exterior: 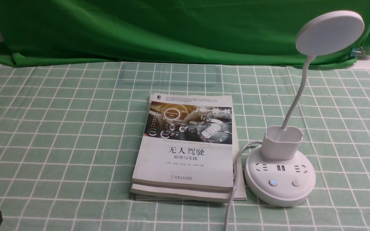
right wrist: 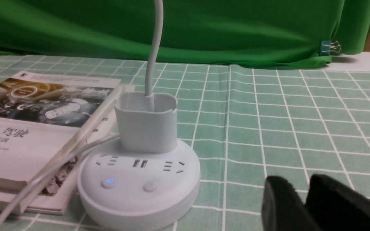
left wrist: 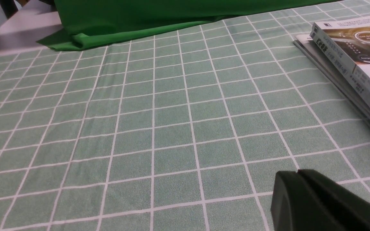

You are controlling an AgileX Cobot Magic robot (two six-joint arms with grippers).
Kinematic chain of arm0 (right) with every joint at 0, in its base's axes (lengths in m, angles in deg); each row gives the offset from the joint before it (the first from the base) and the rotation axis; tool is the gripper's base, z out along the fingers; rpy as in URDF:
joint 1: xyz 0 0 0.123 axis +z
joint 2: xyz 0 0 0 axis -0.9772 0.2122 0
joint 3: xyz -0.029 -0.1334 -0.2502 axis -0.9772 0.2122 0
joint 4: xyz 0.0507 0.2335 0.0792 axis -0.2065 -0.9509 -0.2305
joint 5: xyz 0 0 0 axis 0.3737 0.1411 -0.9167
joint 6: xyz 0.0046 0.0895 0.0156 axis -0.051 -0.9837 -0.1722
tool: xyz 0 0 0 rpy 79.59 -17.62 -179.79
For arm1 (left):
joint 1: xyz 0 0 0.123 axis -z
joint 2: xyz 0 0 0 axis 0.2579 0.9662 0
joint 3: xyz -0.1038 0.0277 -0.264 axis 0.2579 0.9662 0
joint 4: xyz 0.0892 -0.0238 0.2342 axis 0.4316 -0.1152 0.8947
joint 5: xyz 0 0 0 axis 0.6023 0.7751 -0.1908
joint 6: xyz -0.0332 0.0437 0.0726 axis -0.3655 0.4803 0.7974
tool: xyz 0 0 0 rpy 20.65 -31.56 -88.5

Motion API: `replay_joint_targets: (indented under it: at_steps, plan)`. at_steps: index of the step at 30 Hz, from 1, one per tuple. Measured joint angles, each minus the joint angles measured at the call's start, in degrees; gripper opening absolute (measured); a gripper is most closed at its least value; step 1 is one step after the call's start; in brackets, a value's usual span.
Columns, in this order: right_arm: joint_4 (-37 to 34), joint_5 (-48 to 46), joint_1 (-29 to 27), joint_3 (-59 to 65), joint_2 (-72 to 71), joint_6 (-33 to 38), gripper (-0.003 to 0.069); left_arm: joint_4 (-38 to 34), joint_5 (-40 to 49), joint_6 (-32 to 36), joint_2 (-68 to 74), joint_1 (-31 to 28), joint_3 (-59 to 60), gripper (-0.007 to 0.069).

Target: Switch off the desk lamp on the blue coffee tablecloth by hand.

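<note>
Desk lamp (exterior: 279,170), white and smooth like moulded plastic, stands on the blue coffee tablecloth (exterior: 59,128) toward the right of the worktop, just beside a stack of books (exterior: 185,150). Its flat round disc head (exterior: 330,32) sits high on a thin curved neck (exterior: 295,96) that rises out of a cup-shaped holder (exterior: 281,142) with rounded corners. Below the cup spreads a thick round base carrying socket slots and two small round buttons; the left button (exterior: 273,182) glows pale blue, the right button (exterior: 295,183) is plain white. A pale cord (exterior: 233,189) curves from the base along the edge of the books toward the near edge. The cloth is a soft pale green weave crossed by a white grid of squares, lying mostly flat with faint creases. Behind it hangs a plain bright green drape (exterior: 172,29), folded at its foot and held by a small binder clip (exterior: 356,52). The top book has a glossy cover with a dashboard picture and dark Chinese lettering. The left pincer (left wrist: 297,189) hovers low over bare cloth with its black matte fingers pressed together; the right pincer (right wrist: 303,192) hangs near the lamp's base, its fingers a little apart and holding nothing.
</note>
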Motion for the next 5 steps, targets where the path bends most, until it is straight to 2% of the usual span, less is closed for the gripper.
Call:
replay_joint_targets:
  at_steps: [5]
  plan:
    - [0.00, 0.00, 0.00, 0.00, 0.00, 0.00, 0.0151, 0.00, 0.00, 0.00, 0.00, 0.00, 0.00, 0.0000]
